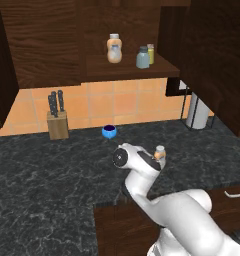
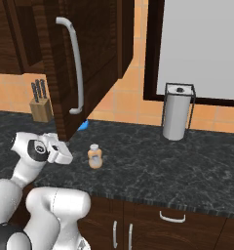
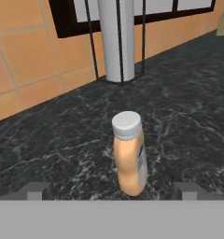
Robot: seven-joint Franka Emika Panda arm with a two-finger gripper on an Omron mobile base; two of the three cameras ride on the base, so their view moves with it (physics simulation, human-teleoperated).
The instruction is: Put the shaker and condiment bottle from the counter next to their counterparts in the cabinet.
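Jaws were spread wide with nothing between them; gripper (image 3: 112, 190) sat low over the tabletop (image 3: 188, 121), its two dark fingertips (image 3: 35, 190) flanking the condiment bottle (image 3: 129, 158) without touching it. Bottle stood upright on the black marbled stone, grey-white cap on top, label band turned to its right side in the hand view. In the right base view the same condiment bottle (image 2: 95, 156) stood alone on the tabletop (image 2: 153, 161), just beside the arm's hand and apart from the front edge. In the left base view only its cap and shoulder (image 1: 160, 152) peeked out behind the wrist.

Cabinet (image 1: 132, 35) was open, door (image 2: 85, 58) swung out over the tabletop. On its shelf (image 1: 132, 70): shaker (image 1: 143, 57), grey-blue, upright, just beside the yellow-green shaker (image 1: 151, 53), which stood behind it to the right. Paler twin bottle (image 1: 114, 48) stood further left on the same shelf, apart from both shakers.

Elsewhere on the tabletop: paper towel roll (image 2: 176, 116) in a wire holder against the back wall, knife block (image 1: 57, 122) at left, small blue bowl (image 1: 109, 131) near the tiled wall. Paper towel roll also rose behind the bottle in the hand view (image 3: 116, 39).
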